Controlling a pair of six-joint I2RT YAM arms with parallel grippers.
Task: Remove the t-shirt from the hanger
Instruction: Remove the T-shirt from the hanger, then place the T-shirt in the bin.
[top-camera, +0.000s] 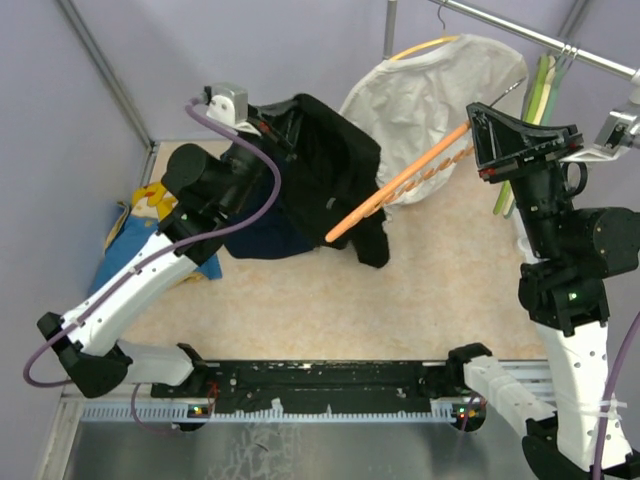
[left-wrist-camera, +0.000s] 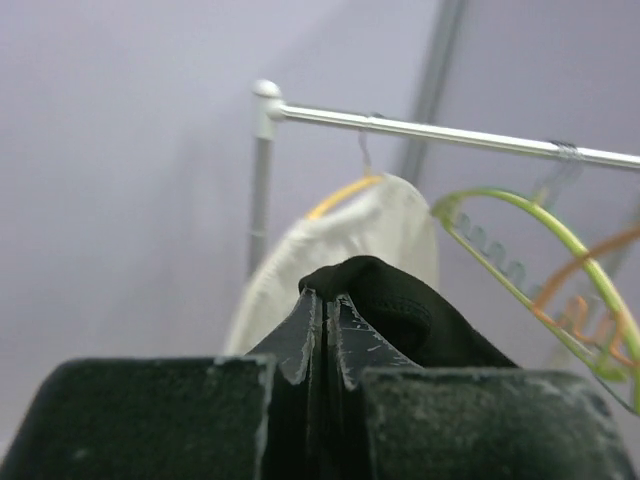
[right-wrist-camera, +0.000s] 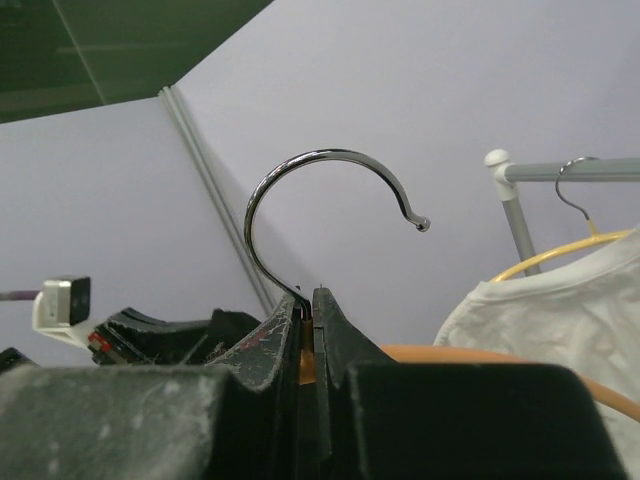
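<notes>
The black t-shirt (top-camera: 325, 165) hangs bunched in the air at the back centre, and my left gripper (top-camera: 273, 125) is shut on a fold of it. In the left wrist view the dark fabric (left-wrist-camera: 400, 310) bulges out past the shut jaws of the left gripper (left-wrist-camera: 325, 300). The orange hanger (top-camera: 400, 185) slants from the shirt's lower right edge up to my right gripper (top-camera: 478, 135). Its arm shows bare down to the tip. In the right wrist view the right gripper (right-wrist-camera: 310, 310) is shut on the hanger's orange neck, just below the metal hook (right-wrist-camera: 300, 190).
A white t-shirt (top-camera: 430, 90) hangs on a yellow hanger from the metal rail (top-camera: 540, 40) at the back right. Green hangers (top-camera: 540, 90) hang beside it. A blue and yellow cloth (top-camera: 150, 215) lies at the table's left edge. Purple walls enclose the table.
</notes>
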